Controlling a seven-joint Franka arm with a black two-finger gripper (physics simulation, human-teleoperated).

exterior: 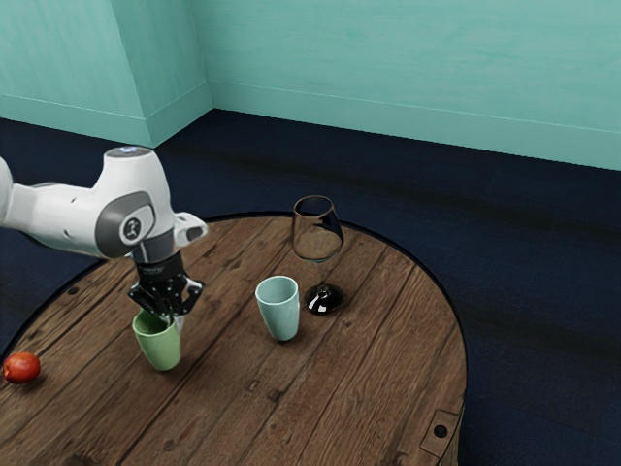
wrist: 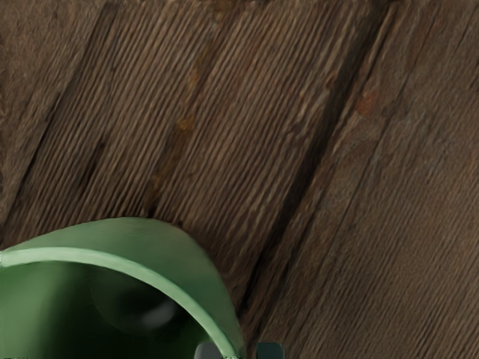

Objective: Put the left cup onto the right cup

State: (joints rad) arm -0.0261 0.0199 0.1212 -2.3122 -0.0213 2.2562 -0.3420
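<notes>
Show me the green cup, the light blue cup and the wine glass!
green cup (exterior: 158,349): exterior view, on its outer side wall.
light blue cup (exterior: 279,311): exterior view, on the middle of its side wall.
wine glass (exterior: 318,233): exterior view, on its clear bowl.

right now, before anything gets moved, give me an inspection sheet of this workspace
surface: round wooden plank table, dark rim
job's things: green cup standing toward the exterior view's left; pale blue cup upright to its right, apart from it, nothing on it yet
clutter: empty wine glass upright just behind the pale blue cup; red round fruit near the table edge at the exterior view's left
grippers: gripper down at the green cup's rim; grip cannot be read
cables: nothing seen
surroundings: dark blue floor, teal walls
</notes>
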